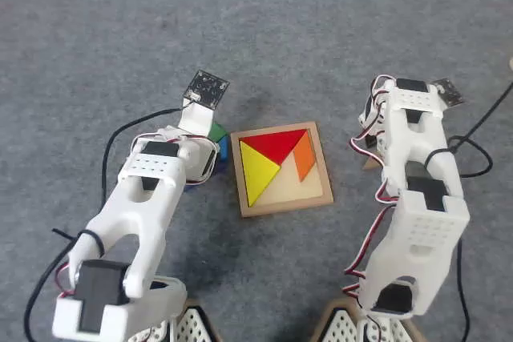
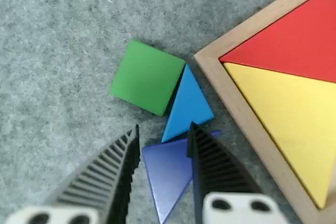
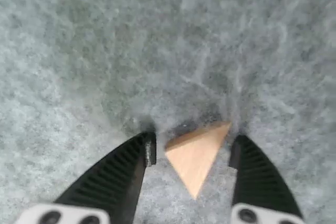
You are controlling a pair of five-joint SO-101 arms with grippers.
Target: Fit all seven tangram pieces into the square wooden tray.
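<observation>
- The square wooden tray (image 1: pixel 237 175) lies flat on the grey desk (image 1: pixel 280 54), between the two arms.
- Three pieces sit inside the tray. A red triangle (image 1: pixel 273 145) fills the far side. A yellow triangle (image 1: pixel 256 171) fills the left side and touches the red one. An orange piece (image 1: pixel 304 157) sits by the right wall, just beside the red triangle.
- The near right part of the tray is bare wood.
- The left arm (image 1: pixel 144 198) is to the left of the tray, with its jaws pointing down near the tray's far left corner.
- The left jaws are open and hold nothing. A dark blue triangle (image 2: pixel 168 174) lies flat on the desk under them, and one jaw hides part of it.
- A light blue triangle (image 2: pixel 188 103) lies just beside the dark blue one, with one corner close to the tray's rim.
- A green square (image 2: pixel 147 77) lies flat on the desk and touches the light blue triangle along one side.
- The right arm (image 1: pixel 417 198) is to the right of the tray.
- The right jaws are about half open. A wood-coloured triangle (image 3: pixel 197 153) lies flat on the desk between them. I cannot tell if either jaw touches it.
</observation>
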